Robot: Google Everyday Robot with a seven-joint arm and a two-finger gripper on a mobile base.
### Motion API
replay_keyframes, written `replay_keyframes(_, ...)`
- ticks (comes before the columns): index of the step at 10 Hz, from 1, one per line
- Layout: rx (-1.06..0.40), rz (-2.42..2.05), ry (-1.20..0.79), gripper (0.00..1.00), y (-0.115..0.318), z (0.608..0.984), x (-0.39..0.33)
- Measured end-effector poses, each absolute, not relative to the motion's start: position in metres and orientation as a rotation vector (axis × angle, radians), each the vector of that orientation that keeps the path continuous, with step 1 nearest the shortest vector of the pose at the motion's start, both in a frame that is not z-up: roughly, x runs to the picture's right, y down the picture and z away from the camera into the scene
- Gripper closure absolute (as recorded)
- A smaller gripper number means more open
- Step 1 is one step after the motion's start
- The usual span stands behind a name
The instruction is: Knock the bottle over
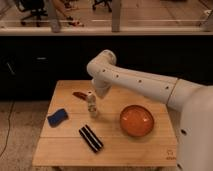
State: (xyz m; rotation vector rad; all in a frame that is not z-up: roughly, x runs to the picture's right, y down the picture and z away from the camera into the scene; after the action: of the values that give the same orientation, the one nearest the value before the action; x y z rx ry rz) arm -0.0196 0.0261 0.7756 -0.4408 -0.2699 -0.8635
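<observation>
Approach step, by the look of it. Small whitish translucent plastic bottle point(91, 105) upright on the pale wooden table point(125, 150), left of the round orange bowl point(136, 120), not yet toppled. Gripper point(95, 93) just above the bottle, also left of the bowl; spread or pressed together, cannot tell. Next, probably: sideways shove high on the bottle.

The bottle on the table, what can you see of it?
The bottle is small, slim and whitish, seemingly translucent plastic with a pale label. It stands roughly upright on the wooden table, not yet knocked over. The gripper is right at its top; whether they touch is unclear. A flat red object lies close by, toward the table's far edge.
</observation>
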Motion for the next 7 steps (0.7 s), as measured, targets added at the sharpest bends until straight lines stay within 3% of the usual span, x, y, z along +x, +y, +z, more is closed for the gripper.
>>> replay_keyframes(7, -0.403, -0.832, -0.229, 1.00, 0.0165, 0.7818, -0.0191)
